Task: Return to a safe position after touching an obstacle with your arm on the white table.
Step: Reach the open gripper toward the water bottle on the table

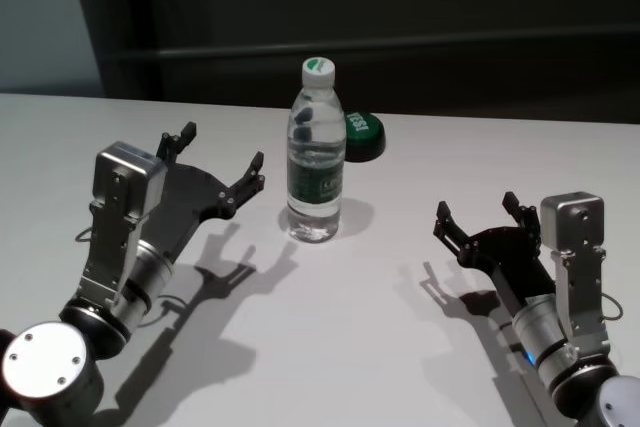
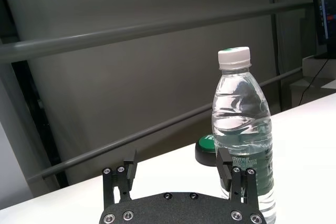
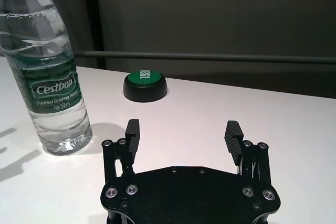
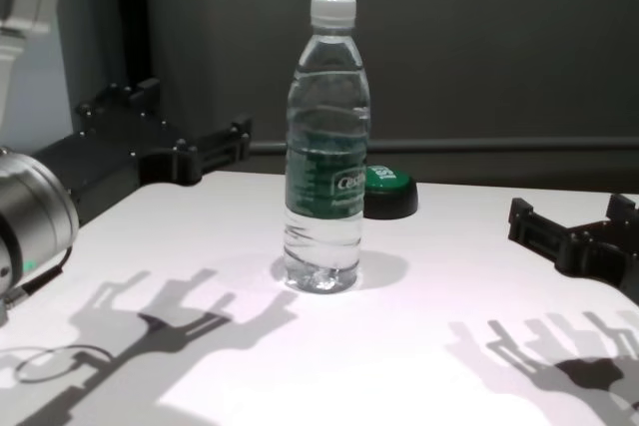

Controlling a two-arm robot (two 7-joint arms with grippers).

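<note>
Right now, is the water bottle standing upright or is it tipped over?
Upright. The water bottle stands on its base on the white table, white cap on top. The open left gripper is just beside it.

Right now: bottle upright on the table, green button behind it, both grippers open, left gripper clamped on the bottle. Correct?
Not quite. The left gripper is open beside the bottle, not clamped on it; the head view shows a gap between them. The rest holds: bottle upright on the white table, green button behind it, right gripper open.

Silver arms — black grippers, visible screws
</note>
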